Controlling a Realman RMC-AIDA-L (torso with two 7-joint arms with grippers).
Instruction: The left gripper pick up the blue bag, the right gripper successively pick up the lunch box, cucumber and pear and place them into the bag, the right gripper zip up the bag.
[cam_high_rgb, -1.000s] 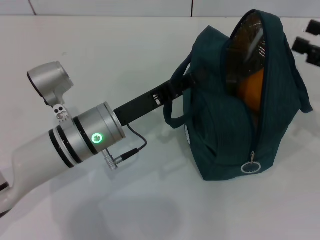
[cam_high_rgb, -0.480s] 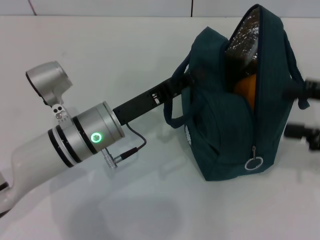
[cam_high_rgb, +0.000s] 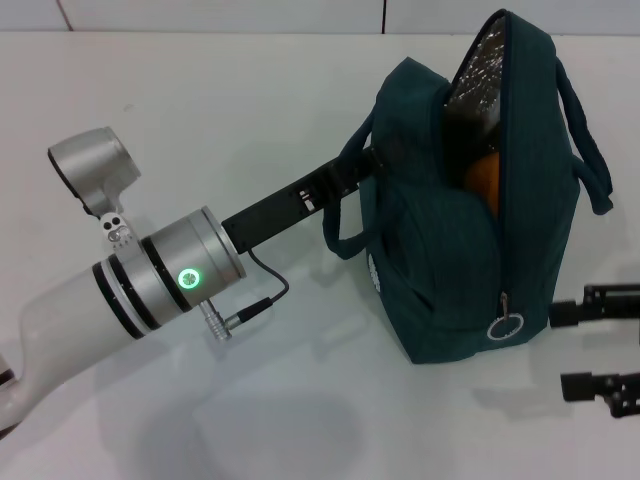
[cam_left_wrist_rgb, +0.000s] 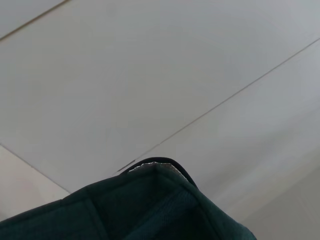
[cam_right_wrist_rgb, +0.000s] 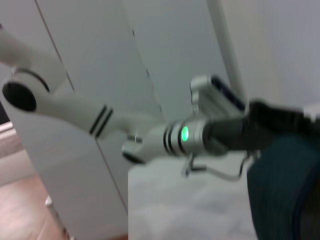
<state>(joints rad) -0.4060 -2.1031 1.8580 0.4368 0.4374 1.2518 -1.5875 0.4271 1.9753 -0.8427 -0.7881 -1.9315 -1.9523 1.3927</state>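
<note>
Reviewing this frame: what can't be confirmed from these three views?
- Bag contents: head view shows only an orange patch through the blue bag's opening; lunch box, cucumber and pear hidden by fabric.
- Left gripper: its tip is buried behind the bag's handle, so its grip cannot be seen.
- Right gripper: cut off by the head view's right edge.
- Right wrist view: motion-blurred; zipper pull not visible there.

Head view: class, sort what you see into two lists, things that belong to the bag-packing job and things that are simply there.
Belongs to the job:
bag, open
zip ring
orange item inside the bag
left tool, at the bag
right tool, open, beside the bag

Simply there:
table
cable
</note>
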